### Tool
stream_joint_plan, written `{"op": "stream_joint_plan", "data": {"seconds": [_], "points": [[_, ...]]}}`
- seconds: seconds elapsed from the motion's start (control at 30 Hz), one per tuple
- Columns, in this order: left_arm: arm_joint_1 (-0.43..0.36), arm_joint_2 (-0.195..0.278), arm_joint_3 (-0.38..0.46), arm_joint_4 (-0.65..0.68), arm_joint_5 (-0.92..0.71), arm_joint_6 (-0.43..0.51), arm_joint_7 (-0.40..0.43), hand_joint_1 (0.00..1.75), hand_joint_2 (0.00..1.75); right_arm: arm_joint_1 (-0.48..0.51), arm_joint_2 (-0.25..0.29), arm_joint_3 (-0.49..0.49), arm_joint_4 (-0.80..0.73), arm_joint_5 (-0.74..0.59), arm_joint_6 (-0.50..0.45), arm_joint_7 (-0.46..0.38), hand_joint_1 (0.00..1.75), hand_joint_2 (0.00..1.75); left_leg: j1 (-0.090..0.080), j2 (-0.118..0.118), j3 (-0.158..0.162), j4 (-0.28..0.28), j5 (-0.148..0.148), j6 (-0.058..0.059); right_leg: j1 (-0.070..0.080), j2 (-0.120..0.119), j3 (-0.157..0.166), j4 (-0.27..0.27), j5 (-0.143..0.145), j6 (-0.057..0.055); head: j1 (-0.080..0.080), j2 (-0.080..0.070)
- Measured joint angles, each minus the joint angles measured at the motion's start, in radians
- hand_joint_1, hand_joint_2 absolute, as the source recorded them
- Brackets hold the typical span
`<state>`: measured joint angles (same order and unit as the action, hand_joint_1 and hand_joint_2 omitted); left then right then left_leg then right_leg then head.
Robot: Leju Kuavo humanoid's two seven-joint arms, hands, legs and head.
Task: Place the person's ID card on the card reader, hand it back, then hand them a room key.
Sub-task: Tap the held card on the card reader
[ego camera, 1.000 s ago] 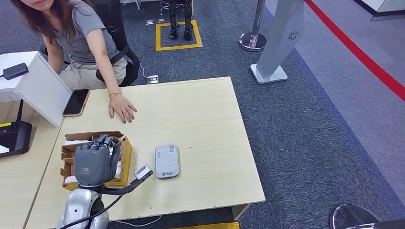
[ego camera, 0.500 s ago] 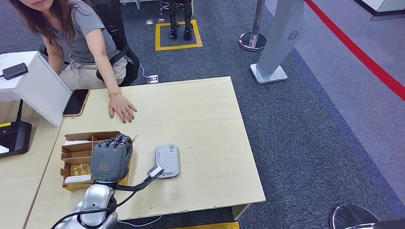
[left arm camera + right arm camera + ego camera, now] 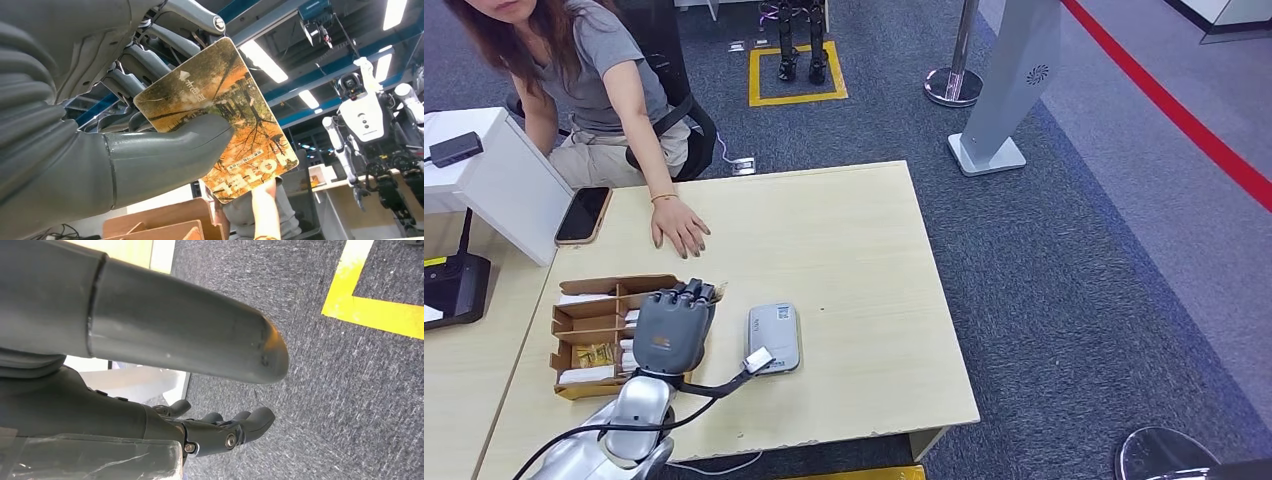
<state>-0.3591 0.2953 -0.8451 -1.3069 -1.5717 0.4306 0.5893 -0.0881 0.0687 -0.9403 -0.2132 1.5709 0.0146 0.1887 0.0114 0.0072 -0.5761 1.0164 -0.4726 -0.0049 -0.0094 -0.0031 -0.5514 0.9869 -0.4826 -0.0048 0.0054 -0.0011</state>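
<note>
- The left hand (image 3: 672, 332) hangs over the right end of the cardboard box (image 3: 584, 322), back of the hand up, between the box and the card reader (image 3: 773, 338).
- In the left wrist view the left hand (image 3: 100, 115) pinches a room key (image 3: 220, 117), an orange card printed with trees and the word HOTEL; the thumb (image 3: 170, 150) presses on its printed face and the darker fingers (image 3: 150, 55) back it from behind.
- The card reader, a flat grey slab, lies flat on the table (image 3: 864, 270) just right of the box, apart from the hand.
- The box has open compartments holding cards, one yellowish.
- The person's hand (image 3: 679, 226) rests flat on the table beyond the box, fingers apart; a phone (image 3: 583, 214) lies beside it, further left.
- The right hand (image 3: 220, 432) hangs over grey carpet, its fingers loosely curled with nothing in them.
</note>
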Motion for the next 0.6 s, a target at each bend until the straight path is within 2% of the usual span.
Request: {"op": "stream_joint_plan", "data": {"seconds": [0.2,0.6], "points": [[-0.012,-0.014,-0.019,0.051,0.0,0.015,-0.021,1.75,1.75,-0.002,0.0,0.01,0.0,0.0,0.009,0.004,0.0,0.0,0.0,0.0,0.0,0.0,0.0,0.0,0.0,0.0,0.0,0.0,0.0,0.0,0.0,0.0],[-0.011,-0.089,-0.025,0.135,0.0,0.061,-0.098,1.75,1.75,-0.009,0.0,0.027,0.0,0.0,0.012,0.004,0.0,0.0,0.0,0.0,0.0,0.0,0.0,0.0,0.0,0.0,0.0,0.0,0.0,0.0,0.0,0.0]]}}
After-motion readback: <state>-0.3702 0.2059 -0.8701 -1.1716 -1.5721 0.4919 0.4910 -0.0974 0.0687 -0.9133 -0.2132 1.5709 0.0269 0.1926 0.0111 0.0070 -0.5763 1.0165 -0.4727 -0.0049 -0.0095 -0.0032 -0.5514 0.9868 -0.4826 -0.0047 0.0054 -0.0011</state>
